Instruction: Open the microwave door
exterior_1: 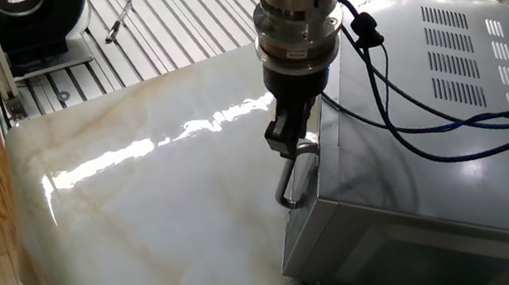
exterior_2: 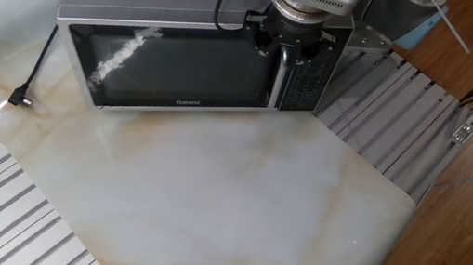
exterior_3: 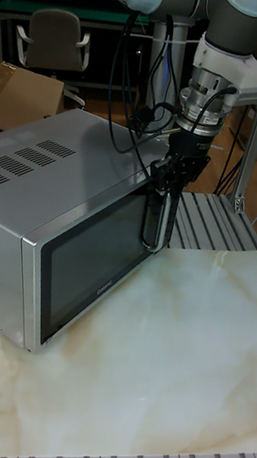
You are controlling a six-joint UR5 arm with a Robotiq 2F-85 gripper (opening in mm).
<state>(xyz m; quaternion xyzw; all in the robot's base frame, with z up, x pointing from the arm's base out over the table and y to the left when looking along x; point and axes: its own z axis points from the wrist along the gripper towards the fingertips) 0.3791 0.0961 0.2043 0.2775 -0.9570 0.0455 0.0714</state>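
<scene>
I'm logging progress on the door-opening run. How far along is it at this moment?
Done: the gripper has reached the top end of the handle. In hand: lining up for a hold there; the fingers are partly open, not closed on the bar. Left: the pull itself, since the microwave door sits flush and shut against the microwave.

One brand name shows: "Galanz", in small pale letters on the lower frame of the microwave door [exterior_2: 180,68], under the dark window. In the tall fixed view the same mark sits on the door's bottom edge but is too small to read. The keypad beside the handle carries markings, all illegible.
</scene>
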